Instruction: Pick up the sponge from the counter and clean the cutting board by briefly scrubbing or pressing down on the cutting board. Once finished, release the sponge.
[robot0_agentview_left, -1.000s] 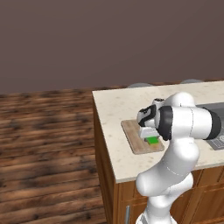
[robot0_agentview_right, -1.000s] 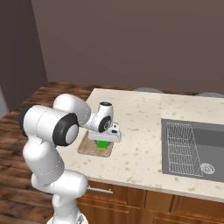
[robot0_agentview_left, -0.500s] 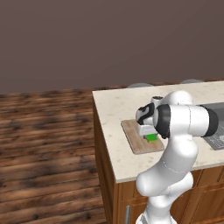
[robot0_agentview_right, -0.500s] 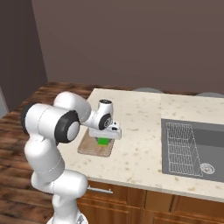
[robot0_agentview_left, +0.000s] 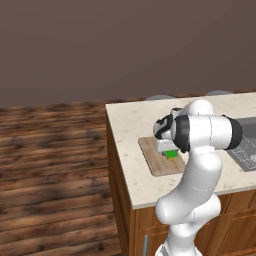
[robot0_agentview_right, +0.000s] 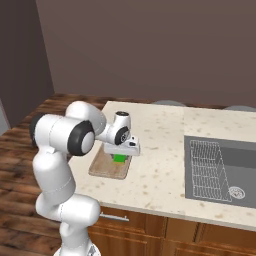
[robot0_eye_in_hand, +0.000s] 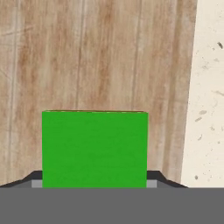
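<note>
While my fingers (robot0_eye_in_hand: 94, 186) stay clamped across the sponge (robot0_eye_in_hand: 94, 148), it hangs just ahead of them over the cutting board (robot0_eye_in_hand: 87, 52); I judge it light, soft and squashy, best held by its sides.

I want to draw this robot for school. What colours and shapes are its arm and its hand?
The arm is glossy white, made of fat rounded tubes, with dark bands at the joints. Its gripper hangs from a white block-shaped hand, with two small dark fingertips. No cables can be made out.
</note>
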